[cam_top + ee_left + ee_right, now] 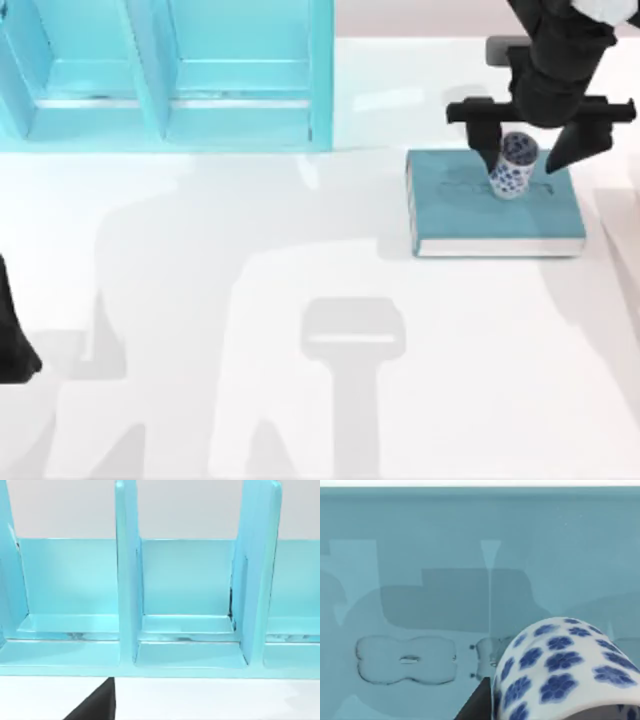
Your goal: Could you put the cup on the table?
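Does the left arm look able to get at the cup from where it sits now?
Probably not. The left arm sits at the table's far left edge, while the cup stands on the teal book at far right, with the right gripper already around it.

Far left you see a turquoise shelf unit (pixel 165 75) with upright dividers, standing on the desk (pixel 200 300) | the desk is glossy white | soft grey shadows lie across its middle and near edge | a pale wall lies behind the shelf.
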{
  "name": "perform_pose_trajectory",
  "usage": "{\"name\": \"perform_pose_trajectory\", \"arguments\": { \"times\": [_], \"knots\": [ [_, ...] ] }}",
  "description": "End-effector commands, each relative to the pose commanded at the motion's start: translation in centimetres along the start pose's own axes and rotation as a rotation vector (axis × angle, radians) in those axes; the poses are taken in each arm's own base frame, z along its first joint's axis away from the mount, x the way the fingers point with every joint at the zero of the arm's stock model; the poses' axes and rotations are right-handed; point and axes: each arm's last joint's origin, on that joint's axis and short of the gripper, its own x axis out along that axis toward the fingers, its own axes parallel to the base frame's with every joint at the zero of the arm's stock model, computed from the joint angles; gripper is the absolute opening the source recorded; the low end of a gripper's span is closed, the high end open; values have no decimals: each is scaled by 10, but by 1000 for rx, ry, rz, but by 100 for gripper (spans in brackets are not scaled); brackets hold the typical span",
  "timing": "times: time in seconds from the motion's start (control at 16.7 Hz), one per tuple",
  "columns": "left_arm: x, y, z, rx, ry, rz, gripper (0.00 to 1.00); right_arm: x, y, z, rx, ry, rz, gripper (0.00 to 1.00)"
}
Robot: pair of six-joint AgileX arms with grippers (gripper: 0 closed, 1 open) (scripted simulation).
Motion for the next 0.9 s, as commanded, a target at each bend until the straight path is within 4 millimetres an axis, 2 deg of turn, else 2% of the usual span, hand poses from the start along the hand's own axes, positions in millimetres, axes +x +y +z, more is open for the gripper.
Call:
{"name": "perform_pose_trajectory", "arguments": {
  "times": [0.36,0.9],
  "knots": [
    [0,0,0,0,0,0,100,0,0,0,0,0,0,2],
    [0,0,0,0,0,0,100,1,-1,0,3,1,0,0]
  ]
}}
